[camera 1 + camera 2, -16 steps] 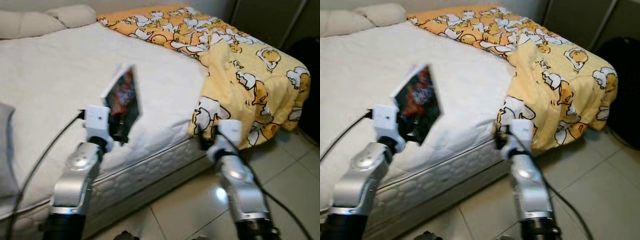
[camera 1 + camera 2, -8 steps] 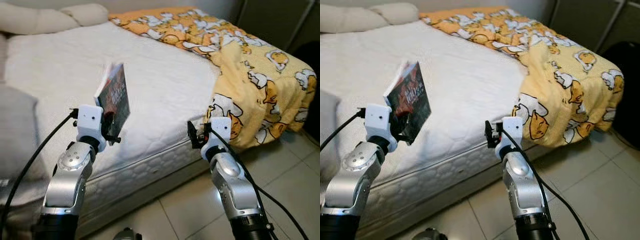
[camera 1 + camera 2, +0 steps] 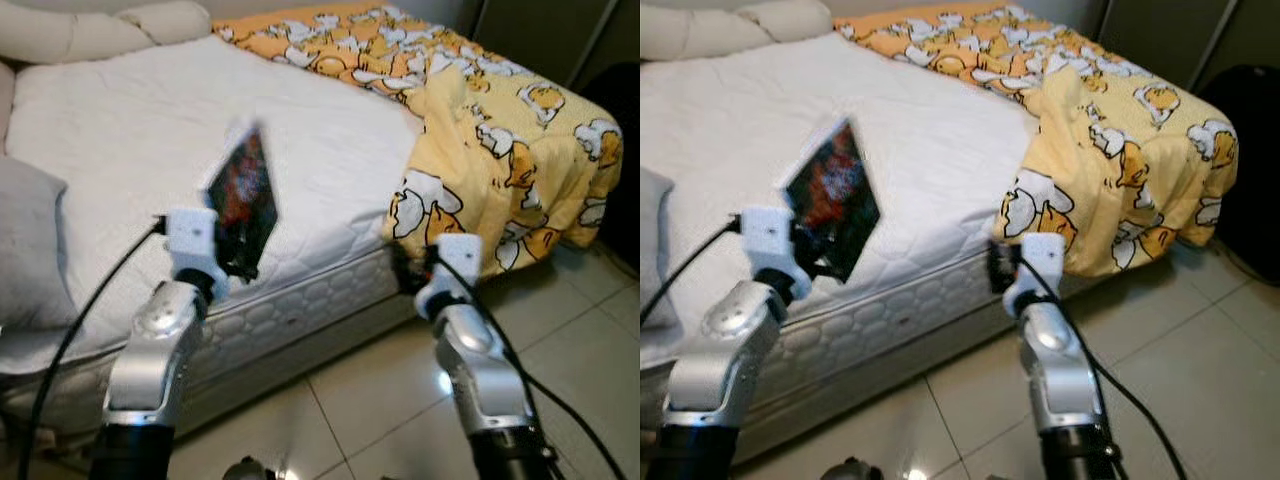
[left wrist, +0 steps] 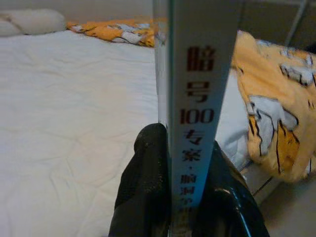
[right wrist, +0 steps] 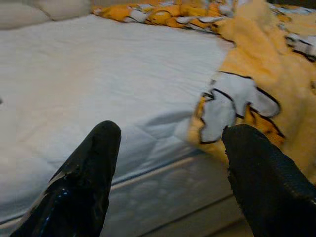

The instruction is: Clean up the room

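My left gripper [image 3: 238, 255] is shut on a thin book [image 3: 243, 196] with a dark, colourful cover, held upright over the near edge of the white mattress [image 3: 130, 150]. In the left wrist view the book's pale spine [image 4: 200, 94] with red characters stands clamped between the two black fingers [image 4: 145, 192]. My right gripper [image 3: 412, 270] is open with nothing in it, in front of the bed's side near the hanging corner of the yellow patterned blanket [image 3: 500, 130]. The right wrist view looks between the spread fingers [image 5: 86, 177] at the mattress edge and blanket [image 5: 247, 94].
A grey pillow [image 3: 30, 250] lies at the bed's near left and pale pillows [image 3: 90, 25] at the head. Tiled floor [image 3: 570, 330] stretches in front and to the right. A dark object [image 3: 1250, 150] stands beyond the bed's far right corner.
The camera has shifted, so the bed sits a little differently in view. The left gripper still holds the book, tilted about the same as before. The right gripper stays open near the blanket corner.
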### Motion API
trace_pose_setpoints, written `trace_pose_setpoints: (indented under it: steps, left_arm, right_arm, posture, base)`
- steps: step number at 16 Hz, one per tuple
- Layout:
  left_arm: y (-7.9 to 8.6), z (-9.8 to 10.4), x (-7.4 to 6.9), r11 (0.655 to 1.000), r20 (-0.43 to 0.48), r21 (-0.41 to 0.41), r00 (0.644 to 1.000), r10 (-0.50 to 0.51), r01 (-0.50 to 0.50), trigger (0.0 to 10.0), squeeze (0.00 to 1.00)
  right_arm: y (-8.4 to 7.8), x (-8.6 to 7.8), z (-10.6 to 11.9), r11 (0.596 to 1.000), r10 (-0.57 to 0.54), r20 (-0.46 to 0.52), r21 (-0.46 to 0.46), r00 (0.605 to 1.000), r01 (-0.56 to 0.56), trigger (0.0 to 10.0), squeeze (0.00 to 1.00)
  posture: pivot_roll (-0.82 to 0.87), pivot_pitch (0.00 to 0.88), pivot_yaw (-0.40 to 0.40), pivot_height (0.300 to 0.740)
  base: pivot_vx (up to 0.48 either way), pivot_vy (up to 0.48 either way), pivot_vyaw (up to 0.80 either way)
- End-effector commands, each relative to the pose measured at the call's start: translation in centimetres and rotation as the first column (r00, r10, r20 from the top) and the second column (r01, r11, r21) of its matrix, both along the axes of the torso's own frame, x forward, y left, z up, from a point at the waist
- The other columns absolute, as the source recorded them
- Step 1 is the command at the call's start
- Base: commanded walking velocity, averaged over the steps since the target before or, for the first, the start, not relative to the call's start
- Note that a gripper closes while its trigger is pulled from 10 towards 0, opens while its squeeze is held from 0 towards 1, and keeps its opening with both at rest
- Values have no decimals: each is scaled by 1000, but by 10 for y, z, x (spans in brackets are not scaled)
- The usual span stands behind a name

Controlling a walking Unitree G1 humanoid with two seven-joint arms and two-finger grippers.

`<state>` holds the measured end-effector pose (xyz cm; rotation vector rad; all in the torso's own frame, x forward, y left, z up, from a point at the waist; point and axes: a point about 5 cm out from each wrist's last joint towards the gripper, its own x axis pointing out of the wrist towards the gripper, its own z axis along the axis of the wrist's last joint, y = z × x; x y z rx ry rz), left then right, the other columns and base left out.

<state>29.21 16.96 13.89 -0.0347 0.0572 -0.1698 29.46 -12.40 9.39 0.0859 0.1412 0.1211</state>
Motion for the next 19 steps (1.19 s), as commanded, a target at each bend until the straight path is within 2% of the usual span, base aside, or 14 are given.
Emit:
trace_pose_setpoints:
  steps: [1,2,3,7,8,10,13,19]
  left_arm:
    - [5,10,2,999,67,-17,997,35,-34,10000,0]
    - [10,10,3,996,94,33,992,85,-89,10000,0]
    - [11,9,3,997,96,-12,993,74,-74,10000,0]
    - [16,9,2,993,103,-44,988,111,-107,10000,0]
    - [15,8,2,994,104,-24,989,109,-107,10000,0]
    - [15,7,3,992,99,25,988,117,-120,10000,0]
    - [15,8,2,996,94,1,991,92,-93,10000,0]
    - [17,8,4,993,90,42,991,102,-106,10000,0]
  right_arm:
    - [3,3,3,1000,14,19,-5,1000,-14,10000,0]
    - [5,3,4,999,34,28,-30,999,-34,10000,0]
    - [8,4,4,997,62,32,-42,998,-61,10000,0]
    - [15,6,8,991,111,46,-73,993,-108,10000,0]
    - [16,7,8,990,120,48,-78,992,-116,10000,0]
    - [20,8,9,986,151,50,-72,987,-147,10000,0]
    - [23,10,9,983,173,39,-60,984,-171,10000,0]
    - [31,12,8,970,240,28,-51,970,-238,10000,0]
  posture:
    - [39,0,5,740]
    - [39,0,5,740]
    - [43,0,4,740]
    - [48,0,1,740]
    - [50,0,1,740]
    - [53,0,0,740]
    - [53,0,-1,740]
    - [55,0,-8,740]
  base:
    - [0,0,0]
    - [0,0,0]
    - [0,0,0]
    - [0,0,800]
    - [0,0,800]
    - [0,0,800]
    - [0,0,800]
    - [88,0,800]
